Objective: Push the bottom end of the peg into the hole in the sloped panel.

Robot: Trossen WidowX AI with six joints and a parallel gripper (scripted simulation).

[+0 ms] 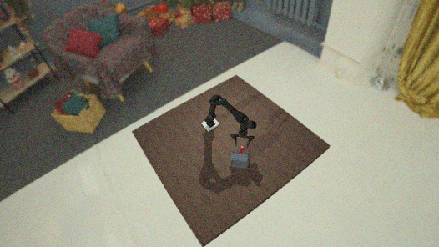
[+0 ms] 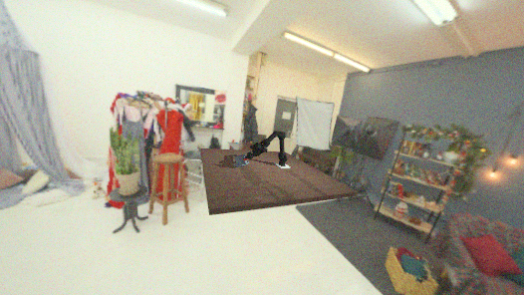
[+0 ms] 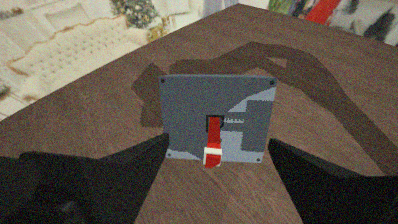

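The red peg with a white band [image 3: 213, 136] [image 1: 242, 148] stands out of the panel's square hole, its lower end inside the dark hole rim [image 3: 220, 118] and its banded end toward the wrist camera. How deep it sits cannot be told. The grey-blue sloped panel [image 3: 185, 100] [image 1: 239, 159] [image 2: 240, 160] faces the arm. My gripper [image 3: 217, 140] [image 1: 242, 142] is wide open and empty, one finger on each side of the peg and apart from it. In the exterior view the gripper is too small to make out its fingers.
The brown table top [image 1: 179, 138] [image 2: 279, 186] bears the arm's white base plate [image 1: 207, 127] [image 2: 284, 166] on the peg's side of the panel. The arm's shadow falls across the table and part of the panel face.
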